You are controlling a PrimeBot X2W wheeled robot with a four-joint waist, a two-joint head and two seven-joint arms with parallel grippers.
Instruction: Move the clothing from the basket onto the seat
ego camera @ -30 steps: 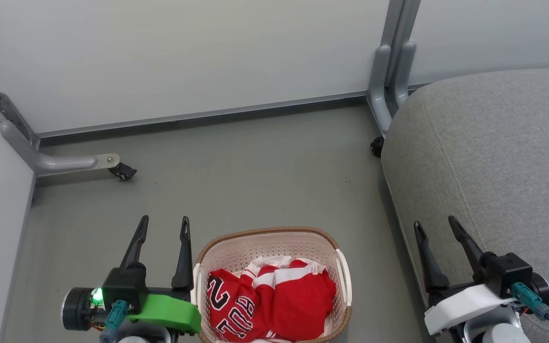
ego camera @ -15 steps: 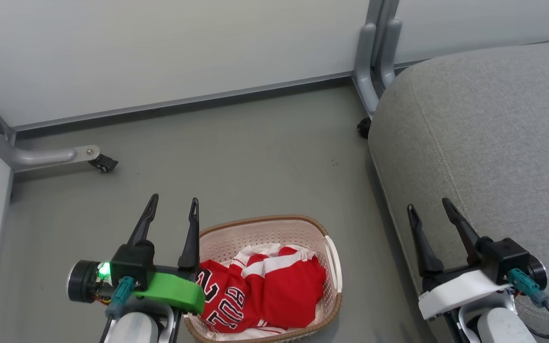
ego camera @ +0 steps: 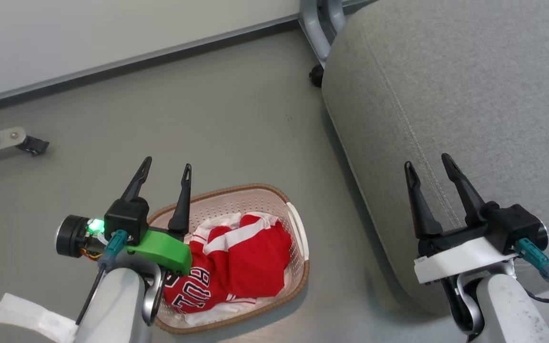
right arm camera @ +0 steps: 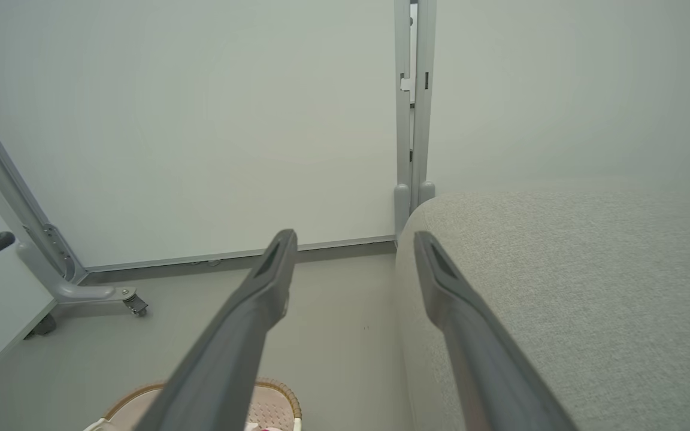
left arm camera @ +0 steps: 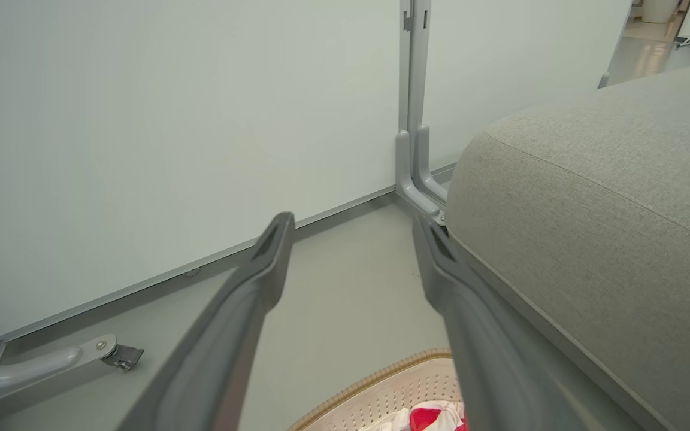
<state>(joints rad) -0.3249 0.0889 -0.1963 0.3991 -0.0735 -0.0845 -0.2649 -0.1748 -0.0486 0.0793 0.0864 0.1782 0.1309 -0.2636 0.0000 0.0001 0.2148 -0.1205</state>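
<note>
From the head view, the left gripper [ego camera: 167, 163] hangs spread and empty over the left rim of the basket [ego camera: 298, 228], with the clothing [ego camera: 243, 252] heaped just right of it. I'd tip it down and bite deep into the folds.

In the left wrist view, the basket lies under the fingertips.

In the right wrist view, the right gripper [right arm camera: 355, 236], also spread, points along the seat [right arm camera: 560, 287] edge.

A second ago the left gripper stood beside the basket. The head camera has since swung.
</note>
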